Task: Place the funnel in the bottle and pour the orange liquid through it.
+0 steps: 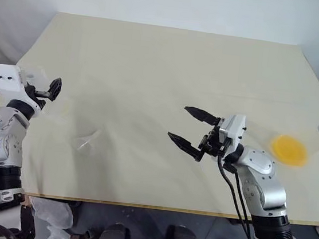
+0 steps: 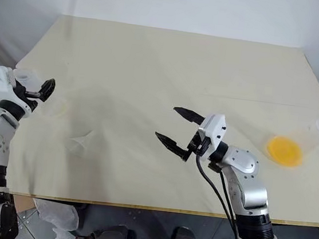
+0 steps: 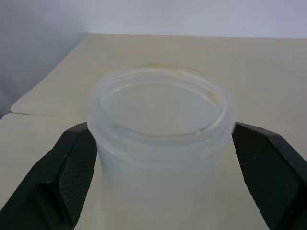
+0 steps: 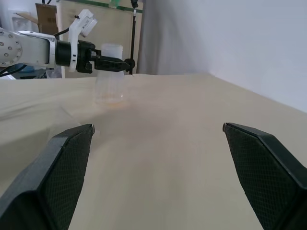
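no readable text or labels

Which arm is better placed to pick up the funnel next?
Probably the right. The right gripper hovers empty, jaws open, and the small clear plastic funnel lies to its left. The left gripper is nearer but sits at the neck of the clear flask-shaped bottle.

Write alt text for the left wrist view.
A clear, wide-mouthed bottle stands between the two black fingers of the left gripper, one on each side of its neck, on a beige table. Whether they touch it cannot be told.
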